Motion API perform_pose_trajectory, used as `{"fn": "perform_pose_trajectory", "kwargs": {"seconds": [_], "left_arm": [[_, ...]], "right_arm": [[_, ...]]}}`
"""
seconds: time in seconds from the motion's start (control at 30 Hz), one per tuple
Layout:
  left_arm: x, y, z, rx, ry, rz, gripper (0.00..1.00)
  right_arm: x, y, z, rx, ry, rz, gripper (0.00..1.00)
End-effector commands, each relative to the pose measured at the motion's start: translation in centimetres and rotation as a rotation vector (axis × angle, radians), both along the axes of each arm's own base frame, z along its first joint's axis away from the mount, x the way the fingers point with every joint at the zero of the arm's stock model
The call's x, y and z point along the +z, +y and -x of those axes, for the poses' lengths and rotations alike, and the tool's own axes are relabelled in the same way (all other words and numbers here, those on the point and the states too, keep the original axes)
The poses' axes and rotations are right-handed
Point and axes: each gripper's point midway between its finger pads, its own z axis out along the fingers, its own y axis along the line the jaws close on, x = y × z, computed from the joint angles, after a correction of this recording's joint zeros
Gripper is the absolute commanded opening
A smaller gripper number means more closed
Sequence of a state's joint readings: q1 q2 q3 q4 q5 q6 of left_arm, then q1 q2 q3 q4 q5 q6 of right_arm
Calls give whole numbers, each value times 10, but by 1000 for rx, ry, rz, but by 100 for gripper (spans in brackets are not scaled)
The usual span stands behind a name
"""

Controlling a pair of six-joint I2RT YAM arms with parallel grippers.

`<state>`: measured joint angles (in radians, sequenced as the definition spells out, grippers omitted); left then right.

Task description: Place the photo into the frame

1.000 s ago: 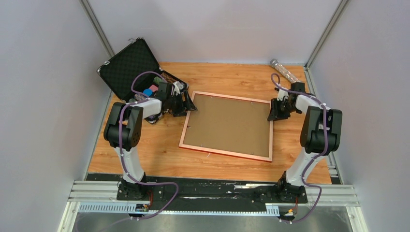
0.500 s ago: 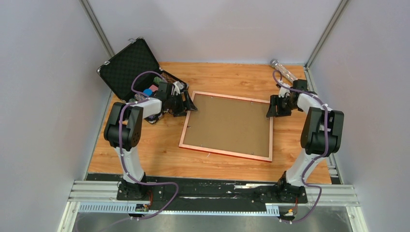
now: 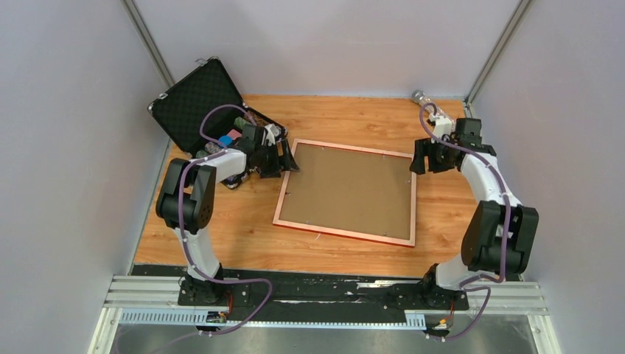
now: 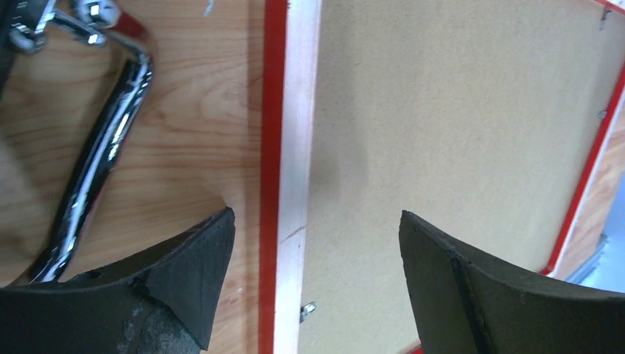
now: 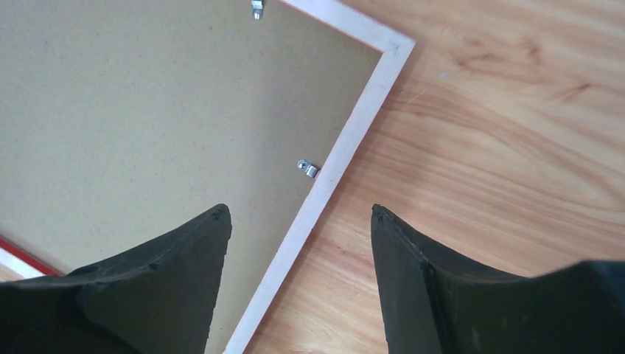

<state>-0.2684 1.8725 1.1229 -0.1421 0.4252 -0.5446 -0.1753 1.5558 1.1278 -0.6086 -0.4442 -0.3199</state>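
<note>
Bench (image 3: 221, 236) of orange-brown wood seen from above, with two robot arms mounted at its near edge. The frame (image 3: 343, 233) lies flat in the middle of the bench, slightly skewed to its edges. Its pale back faces up and a brown backing board (image 3: 346, 188) fills its opening. The left claw (image 3: 284, 158) hangs over the frame's far left corner and the right claw (image 3: 421, 158) over its far right corner. From the left wrist, the dark fingers (image 4: 184, 280) are spread wide on either side of the frame's pale left rail, pinching nothing. A red strip runs along the rail's outer side. From the right wrist, that claw is likewise spread, one finger over the backing board and one over bare wood, with the right rail between them. Whether either claw touches the frame cannot be told. Small metal tabs (image 5: 307, 169) sit along the rail's inner edge. An open black case (image 3: 195, 96) stands at the bench's far left corner, its chrome handle (image 4: 96, 147) just beside the frame. A clear bottle (image 3: 421, 96) lies at the far right corner.
</note>
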Motion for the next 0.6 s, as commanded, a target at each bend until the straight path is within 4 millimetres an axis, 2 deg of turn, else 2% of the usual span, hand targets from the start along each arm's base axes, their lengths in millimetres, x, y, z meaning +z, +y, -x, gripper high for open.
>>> {"fn": "perform_pose_trajectory", "kwargs": {"seconds": [0.0,0.2,0.23,0.27,0.3,0.43,0.53,0.57], "left_arm": [[27,18,-6,3,-112,-101,90],[63,28,-20,-26,-264,-173,95],[67,29,-21,-30,-280,-186,96],[75,34,-25,-31,-321,-216,96],[80,36,-27,-30,-348,-228,98],[117,50,-37,-15,-514,-305,100],[130,65,-44,16,-574,-384,100],[126,68,-46,23,-560,-408,100]], "right_arm": [[53,-5,-16,19,-209,119,70],[97,-33,-26,-86,-355,265,80],[104,-40,-29,-130,-378,286,93],[108,-46,-31,-168,-389,300,99],[111,-51,-32,-194,-395,312,100],[107,-57,-36,-251,-377,311,100],[99,-55,-35,-263,-354,282,100],[97,-54,-34,-274,-345,263,100]]}}
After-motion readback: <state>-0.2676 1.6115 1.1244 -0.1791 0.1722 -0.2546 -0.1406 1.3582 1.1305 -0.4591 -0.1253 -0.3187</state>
